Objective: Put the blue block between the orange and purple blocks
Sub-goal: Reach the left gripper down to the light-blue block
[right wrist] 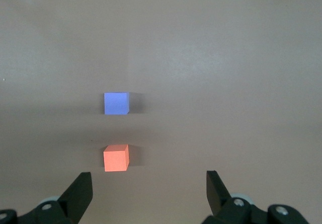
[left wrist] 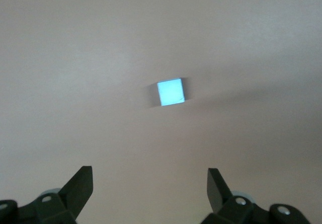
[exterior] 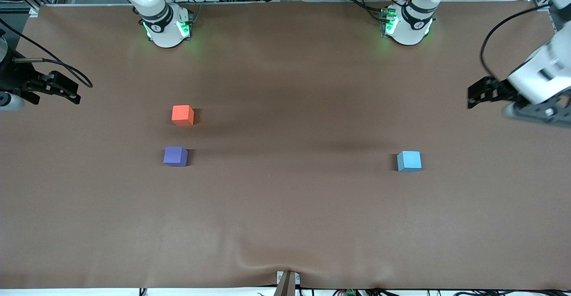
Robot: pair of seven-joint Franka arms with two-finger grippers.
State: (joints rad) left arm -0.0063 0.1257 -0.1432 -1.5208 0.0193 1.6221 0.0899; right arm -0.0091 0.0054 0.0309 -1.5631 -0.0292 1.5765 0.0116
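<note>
The blue block (exterior: 409, 161) sits on the brown table toward the left arm's end; it also shows in the left wrist view (left wrist: 170, 92). The orange block (exterior: 183, 115) and the purple block (exterior: 175, 156) sit toward the right arm's end, with the purple one nearer to the front camera and a small gap between them. Both show in the right wrist view, orange (right wrist: 116, 157) and purple (right wrist: 116, 103). My left gripper (exterior: 472, 95) (left wrist: 150, 183) is open and empty, held up at the left arm's end of the table. My right gripper (exterior: 73, 92) (right wrist: 149, 186) is open and empty at the right arm's end.
The brown cloth (exterior: 285, 207) covers the whole table. The two arm bases (exterior: 166, 28) (exterior: 408, 26) stand along the edge farthest from the front camera. A small clamp (exterior: 287, 281) sits at the nearest edge. A cable (exterior: 490, 42) hangs by the left arm.
</note>
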